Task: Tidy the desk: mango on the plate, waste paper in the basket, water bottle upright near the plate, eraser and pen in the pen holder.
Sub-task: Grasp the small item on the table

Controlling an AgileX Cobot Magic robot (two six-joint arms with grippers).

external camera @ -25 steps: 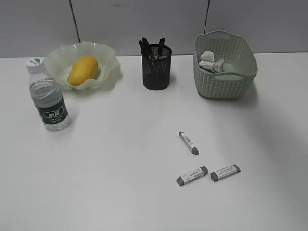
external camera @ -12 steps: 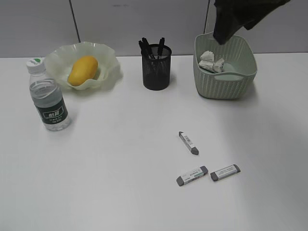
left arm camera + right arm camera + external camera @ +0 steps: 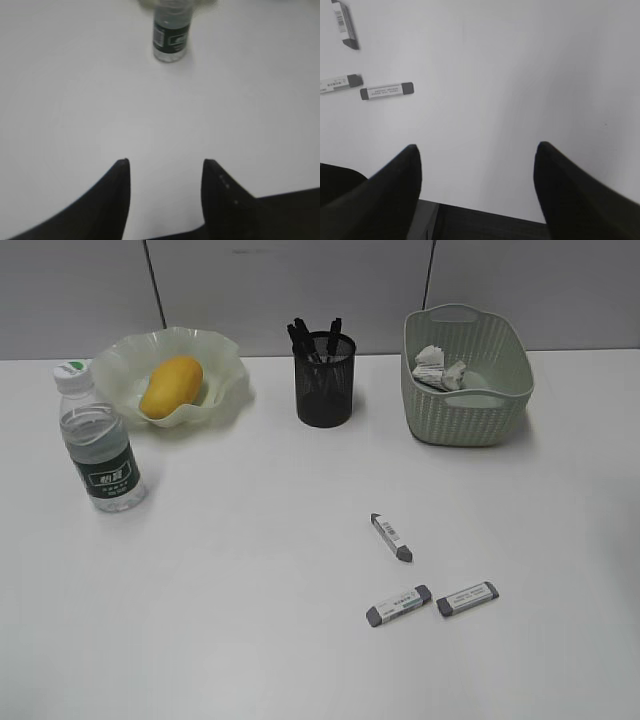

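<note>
Water bottle (image 3: 99, 436) upright left of pen holder (image 3: 325, 378); mango (image 3: 171, 386) on plate (image 3: 225, 350); waste paper (image 3: 440, 369) in basket (image 3: 470, 415) right of it. Three erasers (image 3: 398, 605) lie before the holder, seemingly next. Left gripper (image 3: 165, 170) and right gripper (image 3: 477, 160) gape, empty.

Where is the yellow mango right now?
In the exterior view, the mango lies in the wavy green plate at the back left, behind the water bottle.

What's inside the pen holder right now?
Several dark pens stick up out of the pen holder, leaning left. The mesh hides anything lower down, so no eraser shows inside; three erasers lie on the desk.
</note>
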